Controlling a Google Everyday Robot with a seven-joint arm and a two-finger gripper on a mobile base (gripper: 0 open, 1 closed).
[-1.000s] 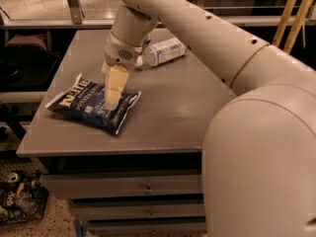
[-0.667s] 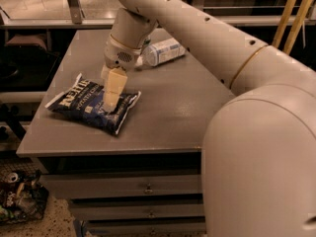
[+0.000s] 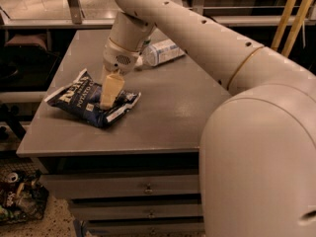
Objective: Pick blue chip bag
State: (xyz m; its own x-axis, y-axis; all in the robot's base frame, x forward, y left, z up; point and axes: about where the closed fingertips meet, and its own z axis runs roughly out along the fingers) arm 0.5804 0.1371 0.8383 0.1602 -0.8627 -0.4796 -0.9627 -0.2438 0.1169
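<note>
Where the blue chip bag (image 3: 75, 96) lies, the hand (image 3: 107, 103) rests on its middle; grip cannot be told.

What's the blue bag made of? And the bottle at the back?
The blue chip bag looks like thin, shiny plastic film: it is puffy and crinkly, with crimped ends. The bottle is probably clear plastic, since it looks pale and see-through. The gripper is over the bag's middle.

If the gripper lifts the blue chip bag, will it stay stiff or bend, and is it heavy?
The blue chip bag looks puffy, so it is probably light for its size and may dent when squeezed. Its smooth film could be slippery. The gripper is down on the bag's middle, so the ends might sag.
</note>
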